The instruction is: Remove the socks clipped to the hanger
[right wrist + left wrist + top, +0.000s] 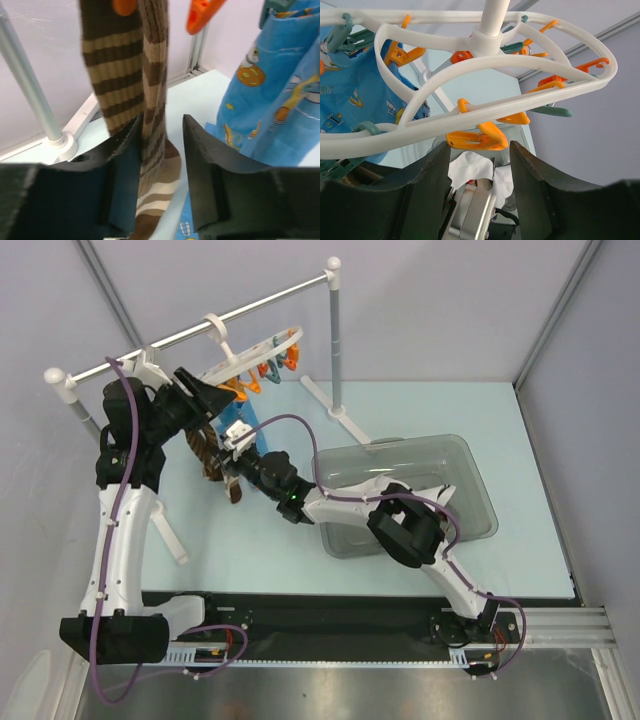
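Note:
The white oval hanger (262, 352) hangs by its hook from the rail, with orange and blue clips under it. In the left wrist view its ring (485, 65) fills the top. My left gripper (480, 150) is open just under an orange clip (477, 139); in the top view the left gripper (205, 400) sits beside the hanger. A brown sock with tan stripes (145, 100) hangs from an orange clip. My right gripper (161, 125) is open around it, the sock against the left finger. Something white and soft (470, 167), perhaps a sock, shows below the left fingers.
A bright blue printed cloth (280, 85) hangs to the right of the striped sock, also clipped (350, 95). The rail's post and foot (35, 95) stand behind the sock. A grey see-through bin (470, 490) stands on the table to the right, under the right arm.

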{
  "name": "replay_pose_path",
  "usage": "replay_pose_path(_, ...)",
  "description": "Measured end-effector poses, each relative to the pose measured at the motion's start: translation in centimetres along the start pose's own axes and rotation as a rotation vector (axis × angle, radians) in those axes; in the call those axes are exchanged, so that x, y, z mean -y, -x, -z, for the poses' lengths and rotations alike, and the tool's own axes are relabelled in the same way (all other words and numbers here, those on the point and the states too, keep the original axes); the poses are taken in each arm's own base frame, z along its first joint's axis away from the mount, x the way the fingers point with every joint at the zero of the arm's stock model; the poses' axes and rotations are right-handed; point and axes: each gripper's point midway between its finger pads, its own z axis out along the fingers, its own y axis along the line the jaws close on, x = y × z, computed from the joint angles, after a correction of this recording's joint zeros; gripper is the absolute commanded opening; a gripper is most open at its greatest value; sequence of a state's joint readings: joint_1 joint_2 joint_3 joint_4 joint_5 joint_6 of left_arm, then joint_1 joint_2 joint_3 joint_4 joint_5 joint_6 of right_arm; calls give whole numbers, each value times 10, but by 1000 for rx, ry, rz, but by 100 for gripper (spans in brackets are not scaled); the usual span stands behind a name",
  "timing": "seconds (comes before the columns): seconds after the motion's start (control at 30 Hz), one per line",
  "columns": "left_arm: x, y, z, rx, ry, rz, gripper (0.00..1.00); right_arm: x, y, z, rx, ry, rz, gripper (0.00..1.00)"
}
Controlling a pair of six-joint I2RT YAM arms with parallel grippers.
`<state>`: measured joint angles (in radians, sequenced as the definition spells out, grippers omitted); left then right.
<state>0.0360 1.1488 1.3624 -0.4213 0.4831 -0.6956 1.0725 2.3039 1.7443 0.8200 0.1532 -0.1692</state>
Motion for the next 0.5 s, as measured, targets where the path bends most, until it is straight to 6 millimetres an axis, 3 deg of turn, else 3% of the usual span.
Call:
replay_pose_path(0.1,0,0,0,-1,1,-3,57,8,0,-2,2,-4,-4,31)
replay_pose_path(0.27,-3,-3,1,-10,8,-19,60,1,1,-2,9,43,-13,0)
replay_pose_path(0.5,-5,-5,14,-41,70,-62,66,-15,-1,15,-6,89,-36,0)
